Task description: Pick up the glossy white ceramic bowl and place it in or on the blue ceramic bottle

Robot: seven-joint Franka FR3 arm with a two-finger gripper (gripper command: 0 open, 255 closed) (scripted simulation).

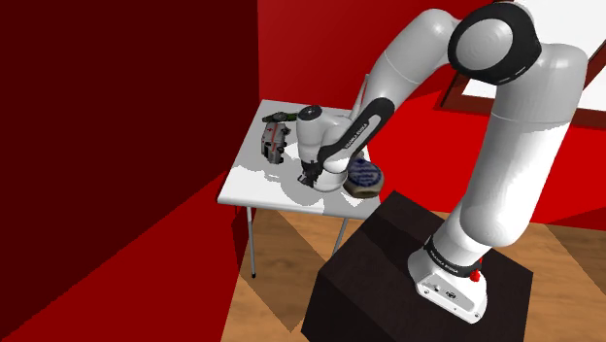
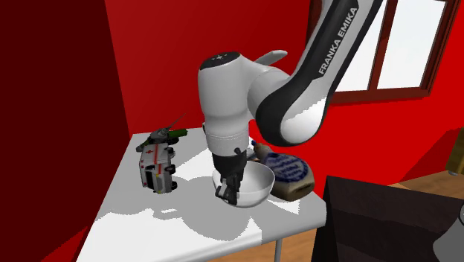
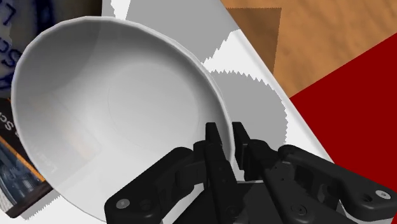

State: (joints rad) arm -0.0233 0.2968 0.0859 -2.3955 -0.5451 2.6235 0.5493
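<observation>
Gripping the rim of the white bowl (image 3: pixel 114 108), your black gripper (image 3: pixel 226 143) stands nearly closed. In the wrist view one finger sits inside the wall and the other outside it, with only the thin rim between them. The fingers press on both faces of the rim, so the bowl is clasped, not merely straddled.

In the second exterior view the gripper (image 2: pixel 232 190) points straight down from the white wrist, and the bowl (image 2: pixel 256 186) hangs off one side of it, mouth up. You cannot tell from these views whether the bowl's base rests on the white table (image 2: pixel 149 223) or is just clear of it.

The bottle (image 2: pixel 286 170) lies on its side on the table just beyond the bowl from the fingers. It shows a blue-and-white patterned face and a tan body. In the wrist view the bottle (image 3: pixel 9 32) shows past the bowl's far rim, close against it; whether they touch is unclear.

On the opposite side of the gripper, apart from it, stands a white toy ambulance (image 2: pixel 156 170) with red stripes.

The shoulder view places the gripper (image 1: pixel 311 178), the bowl (image 1: pixel 330 180) and the bottle (image 1: pixel 366 177) together at the table (image 1: pixel 252 185) edge nearest the stand.
</observation>
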